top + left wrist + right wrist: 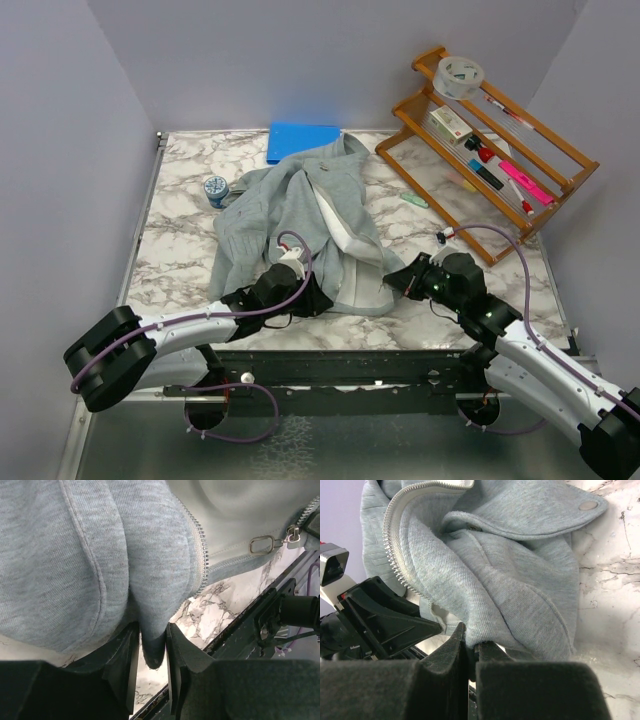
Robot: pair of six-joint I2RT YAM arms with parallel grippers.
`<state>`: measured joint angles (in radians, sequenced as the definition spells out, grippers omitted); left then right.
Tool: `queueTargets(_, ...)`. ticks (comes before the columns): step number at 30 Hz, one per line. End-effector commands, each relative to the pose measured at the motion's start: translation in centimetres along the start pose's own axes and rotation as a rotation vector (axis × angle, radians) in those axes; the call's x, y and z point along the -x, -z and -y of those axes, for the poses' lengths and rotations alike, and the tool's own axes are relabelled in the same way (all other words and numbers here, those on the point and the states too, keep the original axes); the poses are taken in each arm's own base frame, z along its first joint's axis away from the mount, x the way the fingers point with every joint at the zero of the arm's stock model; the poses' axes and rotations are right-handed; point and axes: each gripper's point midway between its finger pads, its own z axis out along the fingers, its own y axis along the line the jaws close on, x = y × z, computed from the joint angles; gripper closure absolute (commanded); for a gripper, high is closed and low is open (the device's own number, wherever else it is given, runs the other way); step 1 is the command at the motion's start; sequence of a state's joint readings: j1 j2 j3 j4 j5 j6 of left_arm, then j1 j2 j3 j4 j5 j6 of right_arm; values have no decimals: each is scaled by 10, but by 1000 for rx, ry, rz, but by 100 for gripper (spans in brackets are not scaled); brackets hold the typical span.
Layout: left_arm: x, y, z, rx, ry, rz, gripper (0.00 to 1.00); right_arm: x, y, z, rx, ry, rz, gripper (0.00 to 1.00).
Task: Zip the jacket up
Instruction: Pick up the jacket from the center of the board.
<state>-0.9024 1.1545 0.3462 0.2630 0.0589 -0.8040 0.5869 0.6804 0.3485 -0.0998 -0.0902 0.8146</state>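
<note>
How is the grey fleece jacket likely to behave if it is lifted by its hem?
Probably floppy: the jacket lies in soft rumpled folds, so it should sag from any pinch. Pushed, it likely bunches rather than slides on the marble table.

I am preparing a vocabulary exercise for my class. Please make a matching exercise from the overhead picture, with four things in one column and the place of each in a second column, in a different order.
Things
1. grey jacket
2. blue pad
3. roll of tape
4. small blue patterned tin

Places
A. on top of the wooden rack
B. middle of the marble table, front open
C. just left of the jacket, as the overhead camera sees it
D. far edge of the table, behind the jacket's hood

Pairs: 1-B, 2-D, 3-A, 4-C
</note>
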Motion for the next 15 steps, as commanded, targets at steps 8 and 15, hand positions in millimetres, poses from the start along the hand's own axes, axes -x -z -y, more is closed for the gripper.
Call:
queueTargets(8, 14, 1, 7, -19, 32, 48, 76, -4, 0, 3, -1, -3, -10, 100)
queueTargets(15, 20, 7, -1, -14, 93, 95, 83, -4, 0, 3, -2, 0, -13, 100)
